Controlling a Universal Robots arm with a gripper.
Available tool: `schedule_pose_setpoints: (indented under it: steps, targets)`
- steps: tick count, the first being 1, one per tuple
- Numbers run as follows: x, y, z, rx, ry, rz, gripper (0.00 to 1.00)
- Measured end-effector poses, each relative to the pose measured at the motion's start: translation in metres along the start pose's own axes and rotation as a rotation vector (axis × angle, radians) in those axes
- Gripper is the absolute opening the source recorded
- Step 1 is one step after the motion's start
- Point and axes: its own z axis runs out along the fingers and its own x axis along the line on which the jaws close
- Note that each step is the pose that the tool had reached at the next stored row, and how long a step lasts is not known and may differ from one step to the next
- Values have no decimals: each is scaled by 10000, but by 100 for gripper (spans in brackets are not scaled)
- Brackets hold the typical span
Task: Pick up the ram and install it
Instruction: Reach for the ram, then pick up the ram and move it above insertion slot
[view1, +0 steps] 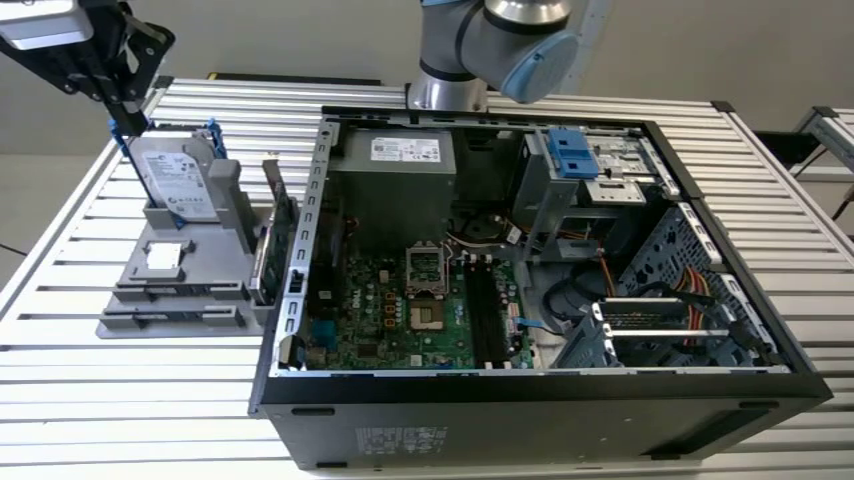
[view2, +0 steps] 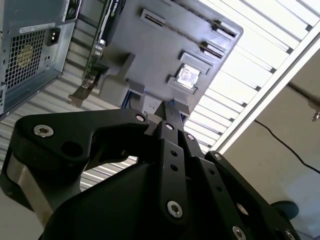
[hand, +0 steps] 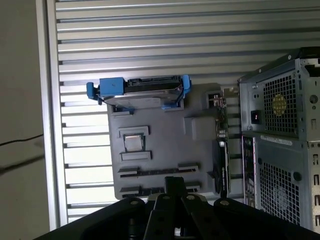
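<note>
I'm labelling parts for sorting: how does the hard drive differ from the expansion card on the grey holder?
The hard drive is silver with a blue frame; the expansion card is green. The hard drive is a thick block; the expansion card is a thin board, nearer the computer case. Both stand upright in the grey holder.
</note>
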Motion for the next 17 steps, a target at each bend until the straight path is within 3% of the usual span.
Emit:
schedule_pose_setpoints:
  steps: [17]
  targets:
    - [-12,-155,-7,0,0,0,0]
